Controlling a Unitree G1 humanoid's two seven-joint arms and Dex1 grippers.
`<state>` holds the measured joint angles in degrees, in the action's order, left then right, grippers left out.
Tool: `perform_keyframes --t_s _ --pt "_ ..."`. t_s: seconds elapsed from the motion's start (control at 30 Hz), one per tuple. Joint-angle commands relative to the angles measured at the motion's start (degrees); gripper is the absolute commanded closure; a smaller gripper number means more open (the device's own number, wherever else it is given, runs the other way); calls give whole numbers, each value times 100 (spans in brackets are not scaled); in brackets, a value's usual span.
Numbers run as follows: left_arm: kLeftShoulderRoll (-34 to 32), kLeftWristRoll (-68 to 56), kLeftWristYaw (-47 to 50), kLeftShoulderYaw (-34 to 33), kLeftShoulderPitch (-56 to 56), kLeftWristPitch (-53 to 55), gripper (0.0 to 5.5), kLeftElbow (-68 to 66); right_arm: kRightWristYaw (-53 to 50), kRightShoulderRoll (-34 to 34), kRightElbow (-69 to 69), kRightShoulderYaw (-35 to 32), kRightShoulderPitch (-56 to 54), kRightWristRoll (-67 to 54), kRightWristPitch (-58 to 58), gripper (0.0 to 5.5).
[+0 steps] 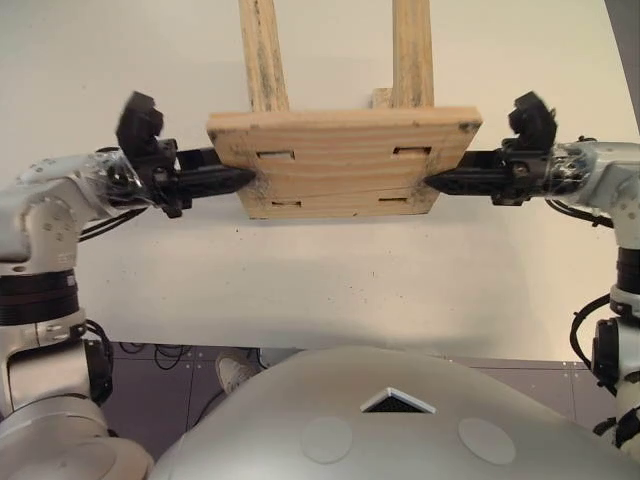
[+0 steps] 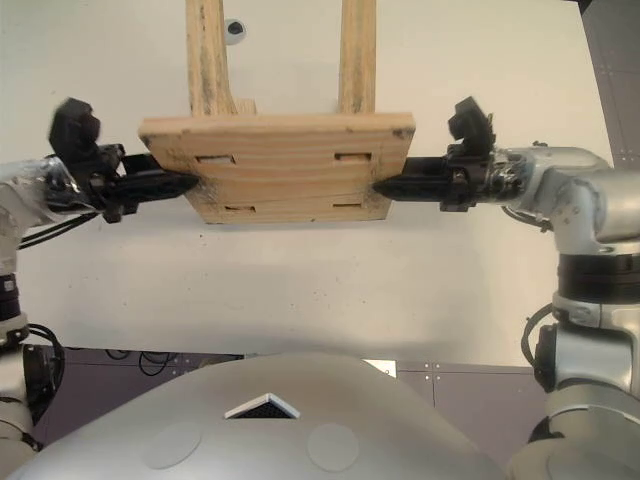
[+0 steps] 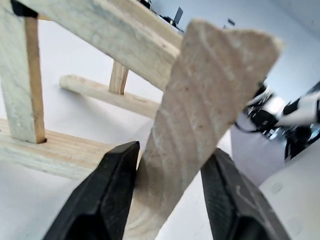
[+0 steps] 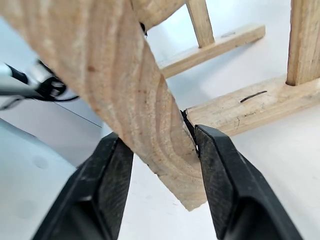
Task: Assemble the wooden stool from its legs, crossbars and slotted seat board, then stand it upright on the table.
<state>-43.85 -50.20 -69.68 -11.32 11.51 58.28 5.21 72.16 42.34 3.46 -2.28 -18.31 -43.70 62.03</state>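
While the left pincer (image 1: pixel 247 180) grips the left edge of the seat board (image 1: pixel 345 150), the right pincer (image 1: pixel 431 182) grips its right edge.

Left arm (image 1: pixel 55 205) bent at the elbow, forearm level and pointing inward; left gripper (image 1: pixel 248 180) clamped on the left edge of the seat board (image 1: pixel 340 160), fingers (image 3: pixel 107 192) pressed one to each face; right arm (image 1: pixel 610 170) mirrors it from the opposite side; right gripper (image 1: pixel 432 183) clamped on the board's right edge, fingers (image 4: pixel 225 175) flanking the wood; both wrists at about the same height.
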Motion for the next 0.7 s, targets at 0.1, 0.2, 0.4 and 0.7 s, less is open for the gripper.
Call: perform_keyframes --t_s 0.1,0.2,0.4,0.7 --pt "289 -1609 2494 -1225 1671 3405 365 -658 -605 -437 8 -1080 -1226 -2471 2921 387" --pt "91 -2634 3606 -1224 2291 3421 366 -1364 -1201 -458 -778 -1312 -1812 -3203 3044 397" --pt "819 -2928 6427 -1298 3976 3414 380 -3325 -2610 -807 -3052 -1795 -3065 -3253 3042 405" --pt "1648 -1212 7718 -1327 5052 1620 380 -5903 -3803 -1335 -5763 -2268 -4013 -1883 2526 408"
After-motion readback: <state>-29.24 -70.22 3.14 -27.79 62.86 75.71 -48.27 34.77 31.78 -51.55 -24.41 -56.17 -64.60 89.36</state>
